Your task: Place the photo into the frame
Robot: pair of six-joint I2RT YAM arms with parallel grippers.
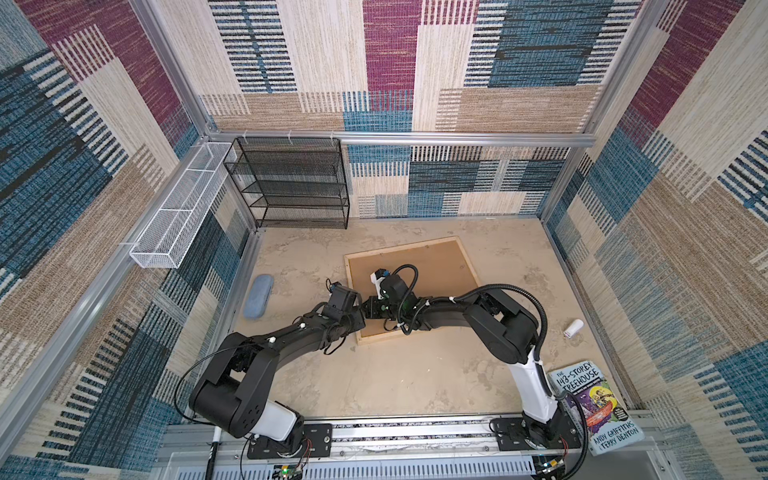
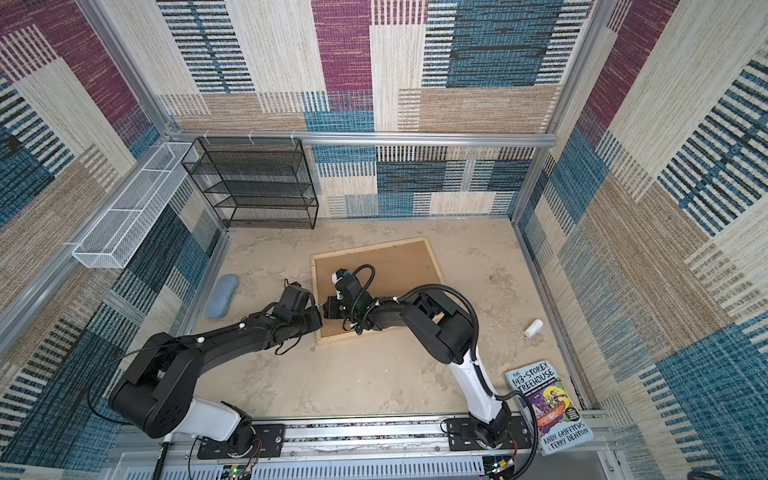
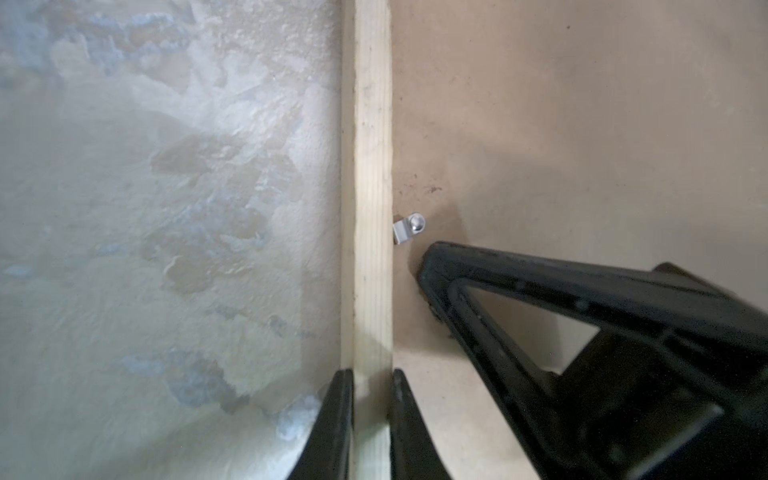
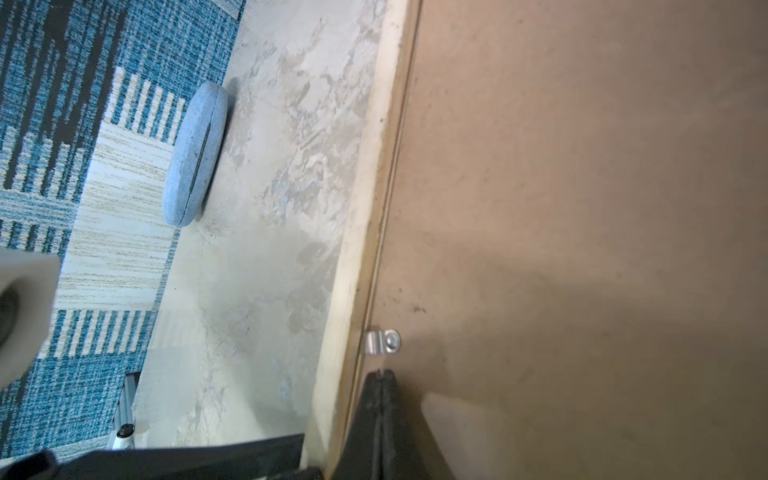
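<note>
The frame (image 1: 399,247) (image 2: 370,247) of pale wood lies back-up mid-table, with a plain brown backing board (image 1: 436,270) (image 2: 399,270) inside it. The photo is hidden. My left gripper (image 3: 371,376) (image 1: 358,312) (image 2: 319,312) is shut on the frame's left strip (image 3: 368,166), one finger on each side of it. My right gripper (image 4: 383,374) (image 1: 365,305) (image 2: 326,305) is shut with nothing in it. Its tips rest on the backing board (image 4: 582,166) just inside the strip (image 4: 365,208), right beside a small metal clip (image 4: 382,340) (image 3: 409,227).
A blue glasses case (image 1: 257,296) (image 4: 195,153) lies left of the frame. A black mesh shelf (image 1: 291,183) stands at the back left, beside a white wire basket (image 1: 178,203) on the left wall. A small white bottle (image 1: 572,328) and a book (image 1: 594,409) lie at the right.
</note>
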